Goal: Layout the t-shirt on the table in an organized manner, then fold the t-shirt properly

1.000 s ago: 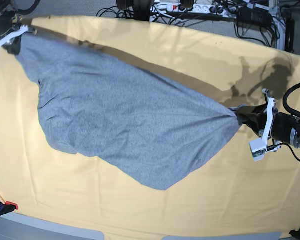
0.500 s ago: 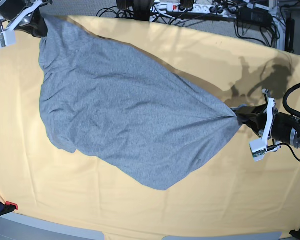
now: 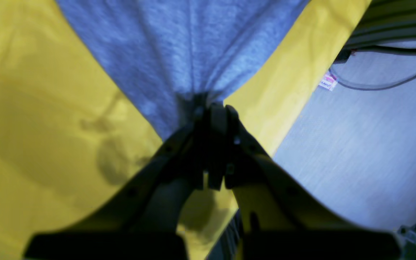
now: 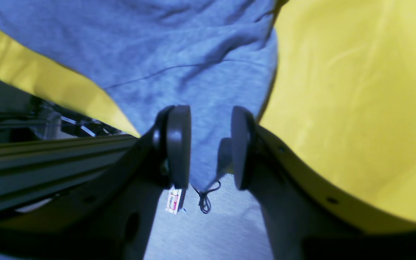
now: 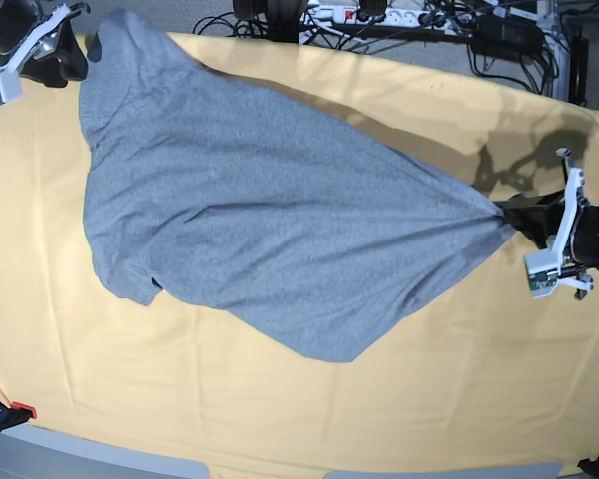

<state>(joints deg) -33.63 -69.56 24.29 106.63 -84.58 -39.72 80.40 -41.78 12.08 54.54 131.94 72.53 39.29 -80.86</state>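
Note:
The grey t-shirt [image 5: 260,220] lies plain side up on the yellow table [image 5: 429,399], stretched from the far left corner toward the right. My left gripper [image 5: 511,214] is shut on a bunched corner of it at the right; the left wrist view shows the t-shirt [image 3: 190,43] fanning out from the closed tips of that gripper [image 3: 215,108]. My right gripper [image 5: 83,52] stands at the far left corner, open. In the right wrist view its pads [image 4: 179,144] are apart, and the t-shirt [image 4: 179,47] shows in the gap, its tip hanging over the table's edge.
Cables and a power strip [image 5: 379,15] lie on the floor beyond the far edge. A label tag [image 4: 173,200] and a bit of cord [image 4: 204,204] lie on the grey floor below the right gripper. A clamp [image 5: 5,411] sits at the near left corner.
The right gripper has opened and let go of its shirt corner at the far left. The left gripper has pulled its corner further right, drawing the shirt out.

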